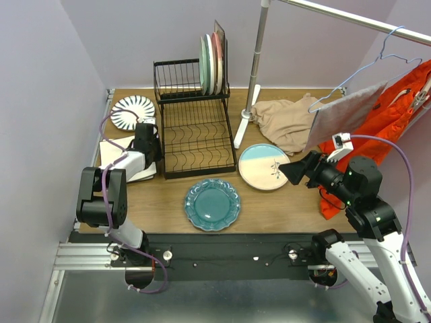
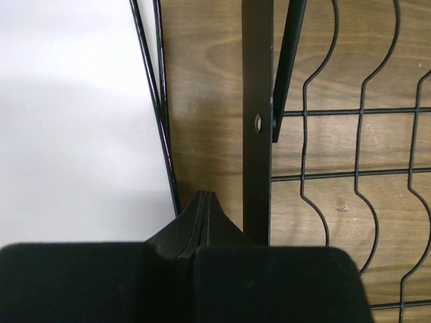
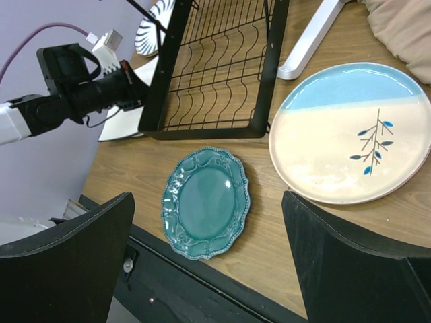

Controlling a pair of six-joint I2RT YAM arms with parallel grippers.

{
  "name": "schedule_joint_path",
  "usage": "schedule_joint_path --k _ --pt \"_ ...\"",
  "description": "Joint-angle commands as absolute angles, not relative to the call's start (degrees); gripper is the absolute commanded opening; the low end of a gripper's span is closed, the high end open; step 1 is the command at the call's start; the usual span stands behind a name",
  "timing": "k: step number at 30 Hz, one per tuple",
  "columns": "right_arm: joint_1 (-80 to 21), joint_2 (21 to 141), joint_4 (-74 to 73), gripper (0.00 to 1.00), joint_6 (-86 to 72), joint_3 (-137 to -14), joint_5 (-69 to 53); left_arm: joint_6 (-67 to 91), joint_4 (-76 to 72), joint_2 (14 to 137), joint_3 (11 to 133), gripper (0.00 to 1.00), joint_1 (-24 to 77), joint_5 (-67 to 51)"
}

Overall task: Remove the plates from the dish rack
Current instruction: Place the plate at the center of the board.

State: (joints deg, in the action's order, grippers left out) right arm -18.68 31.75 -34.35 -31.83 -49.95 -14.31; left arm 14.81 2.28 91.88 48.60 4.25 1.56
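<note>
Standing upright in the dish rack (image 1: 176,81) upper basket, several plates (image 1: 212,64)

Soft, even light from above on the bench (image 1: 269,208), bright and flat, with only faint shadows under the rack (image 1: 195,145). The overhead view is crisp throughout. Over to the left wrist view: the white surface (image 2: 74,114) is blown out with no detail, and the left hand (image 2: 205,198) is a dark, soft-edged mass up close. In the right wrist view, small glints sit on the teal plate (image 3: 205,205), which is sharp, while the right hand (image 3: 207,196) is black and out of focus.
</note>
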Motion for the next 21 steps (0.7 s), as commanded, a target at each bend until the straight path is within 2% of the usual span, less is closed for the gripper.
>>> schedule_joint_path --k 1,21 --pt "-18.7 31.3 -33.0 0.99 -32.0 -49.7 -14.6 15.9 5.0 90.8 46.9 0.0 5.9 3.8" --pt "-18.7 31.1 -33.4 0.99 -32.4 -51.2 -15.5 18.8 12.7 86.1 46.6 0.0 7.6 8.4"
